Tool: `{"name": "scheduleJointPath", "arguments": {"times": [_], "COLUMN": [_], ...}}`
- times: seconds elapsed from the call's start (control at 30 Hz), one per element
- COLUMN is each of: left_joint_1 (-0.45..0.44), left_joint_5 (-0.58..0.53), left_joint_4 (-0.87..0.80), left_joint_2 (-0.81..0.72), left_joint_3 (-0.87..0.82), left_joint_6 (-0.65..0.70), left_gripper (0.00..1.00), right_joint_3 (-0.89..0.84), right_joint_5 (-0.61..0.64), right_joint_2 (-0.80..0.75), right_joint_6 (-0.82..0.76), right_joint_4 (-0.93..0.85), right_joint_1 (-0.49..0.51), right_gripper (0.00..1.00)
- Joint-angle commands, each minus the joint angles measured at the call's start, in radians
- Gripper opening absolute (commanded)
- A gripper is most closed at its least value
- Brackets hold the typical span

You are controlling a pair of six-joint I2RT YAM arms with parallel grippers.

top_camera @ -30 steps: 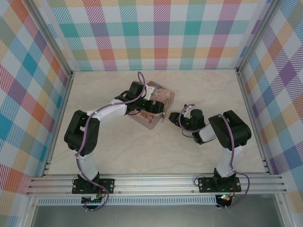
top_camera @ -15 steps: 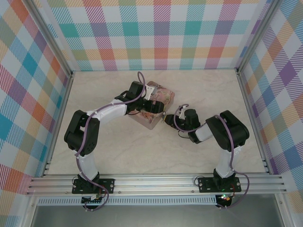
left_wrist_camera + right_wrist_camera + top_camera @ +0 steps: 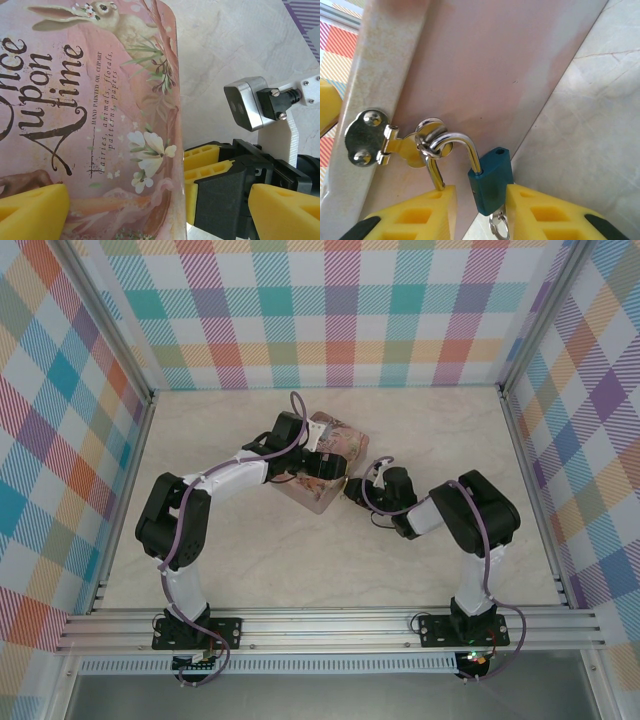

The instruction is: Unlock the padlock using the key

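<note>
Right gripper [image 3: 481, 197] sits low against the tin's [image 3: 485, 65] front wall, jaws apart and straddling the padlock [image 3: 490, 181]. One pad [image 3: 540, 215] is against the blue body, with a sliver of gap at the other, so it is not clamped. Padlock hangs by its shackle [image 3: 462, 142] from the loop of the hasp [image 3: 370, 137]. Small metal ring [image 3: 498, 227] dangles under the body. It is probably the key's, but I can't make out the key itself, nor whether it sits in the keyway. Left gripper [image 3: 160, 205] is spread wide at the tin's edge, one finger over the lid and the other well past the rim, with no grip on anything. Risks, as I judge them: the padlock hangs loose on the loop, so an uneven squeeze could twist it sideways out of the pads or pivot it flat against the wall. Pads meeting too low could trap the ring and bend or jam whatever hangs on it. The tin is unheld, so a push from the right arm could slide it and drag the lock along. Both grippers crowd the same edge, and a small shift by either could knock them together.
</note>
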Motion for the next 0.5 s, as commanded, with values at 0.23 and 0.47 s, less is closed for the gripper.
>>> {"name": "scheduleJointPath", "arguments": {"times": [0.23, 0.47], "left_joint_1": [-0.002, -0.001], "left_joint_5": [-0.024, -0.03], "left_joint_4": [-0.014, -0.014], "left_joint_2": [0.003, 0.003], "left_joint_3": [-0.045, -0.048], "left_joint_6": [-0.023, -0.021], "left_gripper": [0.93, 0.93], "right_joint_3": [0.064, 0.059], "right_joint_5": [0.074, 0.125], "right_joint_2": [0.097, 0.097], "right_joint_6": [0.009, -0.004], "right_joint_4": [-0.238, -0.227], "right_joint_1": [0.032, 0.039], "right_gripper": [0.29, 0.13]}}
